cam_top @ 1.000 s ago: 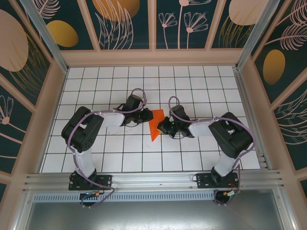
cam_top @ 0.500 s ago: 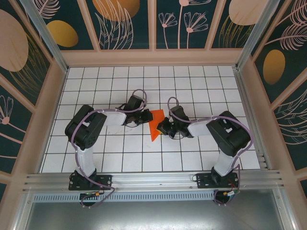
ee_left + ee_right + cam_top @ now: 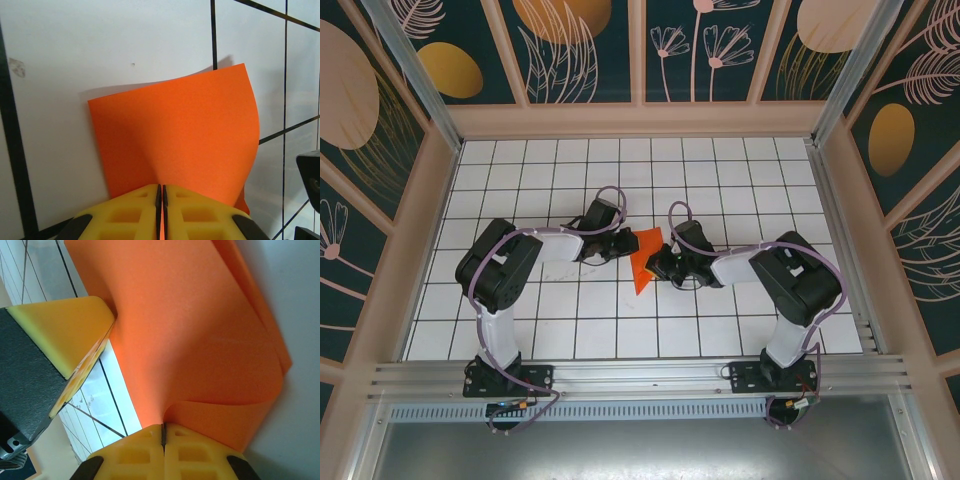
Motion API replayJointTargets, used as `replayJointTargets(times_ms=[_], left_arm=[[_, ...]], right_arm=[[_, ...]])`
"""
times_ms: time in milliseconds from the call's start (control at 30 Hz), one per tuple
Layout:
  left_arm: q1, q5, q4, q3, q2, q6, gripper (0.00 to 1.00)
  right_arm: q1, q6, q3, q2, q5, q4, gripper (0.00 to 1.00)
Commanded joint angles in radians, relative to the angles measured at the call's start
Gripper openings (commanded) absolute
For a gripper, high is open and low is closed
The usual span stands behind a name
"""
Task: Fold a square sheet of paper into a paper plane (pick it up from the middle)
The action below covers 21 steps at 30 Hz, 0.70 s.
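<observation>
Pinching it from two sides, both grippers hold the square sheet of paper (image 3: 643, 262) over the middle tiles of the table (image 3: 570, 320): the left gripper (image 3: 161, 192) has its jaws pressed together on one edge, and the right gripper (image 3: 163, 432) is clamped on another edge where the sheet curls over. Paper this thin looks light and floppy; it bows between the two grips and would probably crease or tear under a hard pull. Holds seem best kept close to an edge or fold line, with gentle tension, since smooth paper may slip
</observation>
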Motion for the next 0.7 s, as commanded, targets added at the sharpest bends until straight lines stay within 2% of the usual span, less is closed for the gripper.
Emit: replayJointTargets(times_ms=[0,667], left_arm=[[-0.002,-0.017,-0.043,0.003,0.034,0.023,0.14],[-0.002,-0.013,-0.047,0.007,0.039,0.023,0.13]], right_arm=[[0.007,-0.033,0.010,-0.041,0.028,0.004,0.03],[0.017,-0.050,0.026,-0.016,0.019,0.006,0.03]])
